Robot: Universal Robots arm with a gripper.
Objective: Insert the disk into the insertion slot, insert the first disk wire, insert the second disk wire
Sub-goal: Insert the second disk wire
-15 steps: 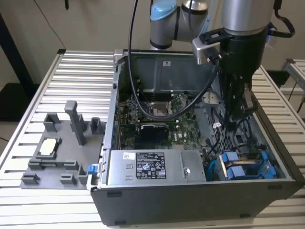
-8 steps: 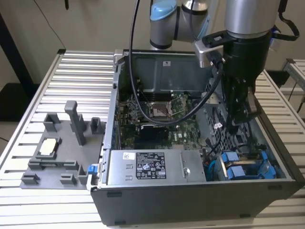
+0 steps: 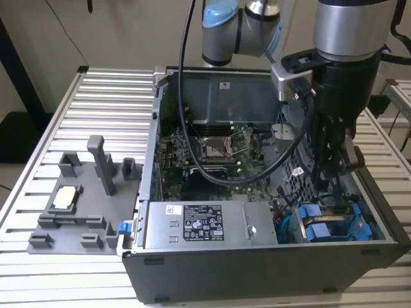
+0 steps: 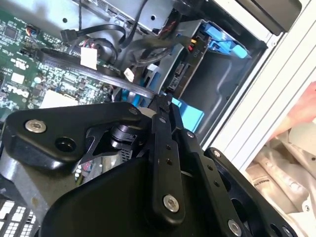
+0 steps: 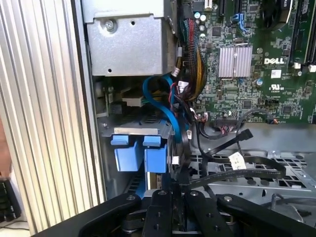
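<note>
- a slatted metal tabletop (image 3: 109, 96) carries an open computer case (image 3: 257, 269).
- the insertion slot (image 5: 133, 130) is in the case corner, at the exterior view's right.
- the disk (image 3: 324, 231) sits inside it, in its blue carrier.
- the gripper (image 5: 178, 190) is just beside the disk, jaws closed on a black wire (image 5: 184, 153).
</note>
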